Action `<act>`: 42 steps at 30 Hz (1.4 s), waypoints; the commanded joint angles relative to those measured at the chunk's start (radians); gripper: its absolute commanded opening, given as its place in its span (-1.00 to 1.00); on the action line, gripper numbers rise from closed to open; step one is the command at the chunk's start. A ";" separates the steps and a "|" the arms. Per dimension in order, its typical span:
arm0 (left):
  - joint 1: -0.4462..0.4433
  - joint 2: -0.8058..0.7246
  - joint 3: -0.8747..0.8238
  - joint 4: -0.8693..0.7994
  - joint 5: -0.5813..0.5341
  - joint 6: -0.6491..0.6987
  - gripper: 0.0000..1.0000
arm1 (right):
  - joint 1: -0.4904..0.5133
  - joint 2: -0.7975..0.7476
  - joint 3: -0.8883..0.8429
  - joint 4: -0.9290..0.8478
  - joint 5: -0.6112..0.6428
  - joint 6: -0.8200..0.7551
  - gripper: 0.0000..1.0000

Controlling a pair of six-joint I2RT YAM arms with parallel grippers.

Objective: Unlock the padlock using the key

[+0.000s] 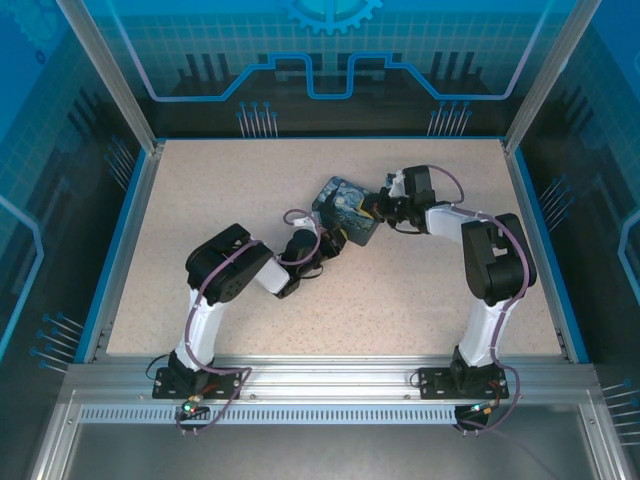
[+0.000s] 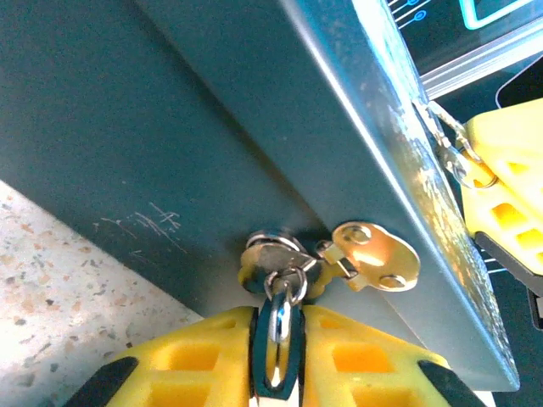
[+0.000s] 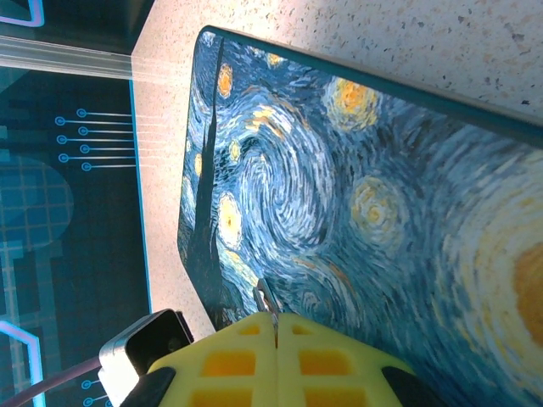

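I have the left gripper (image 2: 276, 318) at the 7 o'clock corner of the box (image 1: 345, 205) in the overhead view. Its yellow fingers (image 2: 225, 326) are clenched on the padlock (image 2: 277, 343), a small bluish-grey body with a silver loop that hangs by the brass hasp (image 2: 373, 254) on the box's dark side. I judge the grip is there to stop the lock swinging, so the keyway faces one way while the other arm works.

The right gripper (image 3: 276, 320) sits at the box's 3 o'clock, pinched fully together. In its own camera a thin metal sliver pokes out between its tips toward 11 o'clock, and I take that for the key (image 3: 265, 297). It lies over the Starry Night lid, apart from the padlock, which is round the corner of the box. Pinching it by the head leaves the blade free, though so little shows that I cannot tell its angle.

As I read it, the lock is steadied and the key not yet presented. The next move calls for bringing the tip round to the keyway, and a small slip in either pinch could twist it off line.

The box sits near the middle of a pale, speckled, matte table (image 1: 200, 200). Blue printed panels (image 1: 320, 60) wall in 9, 12 and 3 o'clock. An aluminium rail (image 1: 320, 378) runs at 6 o'clock, where the arms are bolted.
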 commanded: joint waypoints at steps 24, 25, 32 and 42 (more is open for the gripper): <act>-0.003 -0.421 -0.062 -0.595 0.186 -0.099 -1.00 | 0.053 -0.560 -0.216 -0.151 0.008 0.011 -1.00; -0.003 -0.431 -0.060 -0.611 0.192 -0.100 -1.00 | 0.067 -0.600 -0.261 -0.141 0.020 0.019 -1.00; -0.003 -0.460 -0.060 -0.650 0.271 -0.132 -1.00 | 0.177 -0.859 -0.586 -0.044 0.139 0.107 -1.00; -0.005 -0.483 -0.122 -0.539 0.280 -0.280 -1.00 | 0.287 -0.970 -0.843 0.158 0.285 0.288 -1.00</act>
